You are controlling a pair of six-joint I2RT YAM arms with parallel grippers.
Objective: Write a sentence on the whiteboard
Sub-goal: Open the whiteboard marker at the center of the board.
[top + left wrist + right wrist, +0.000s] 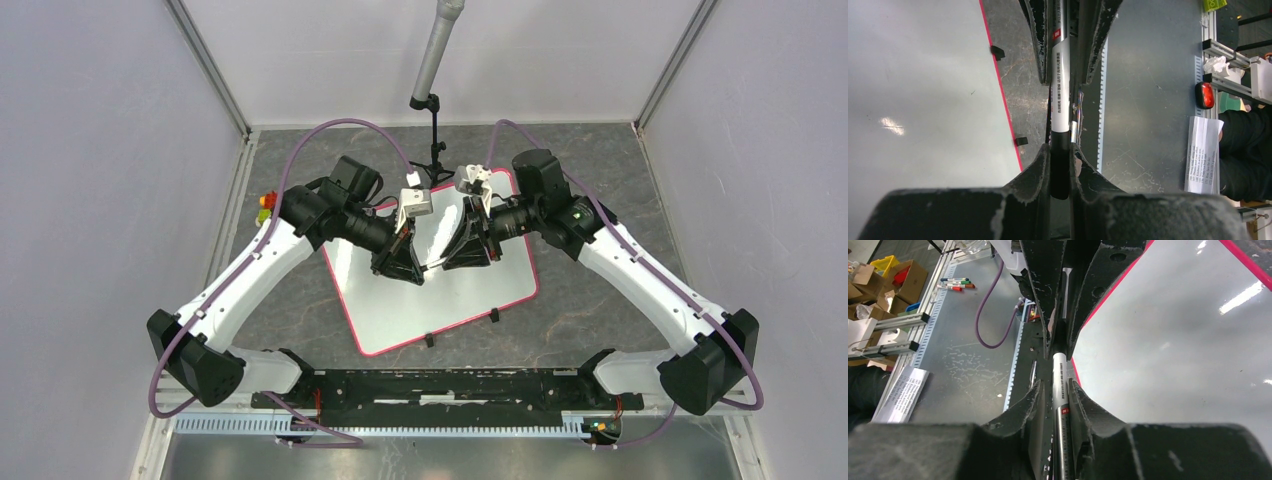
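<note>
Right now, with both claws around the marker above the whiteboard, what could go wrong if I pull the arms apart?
The left claw pinches only the marker's black end; a skewed pull might twist it free.
The right claw brackets the white barrel, but a firm grip is not evident; the marker could slip and drop onto the whiteboard.
The claws sit tip to tip, so slight misalignment may make them collide.

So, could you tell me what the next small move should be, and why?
Probably close the right fingers fully on the marker's white barrel, ready to uncap it: they flank it, the left fingers already clamp its black end, and the whiteboard looks unwritten.
</note>
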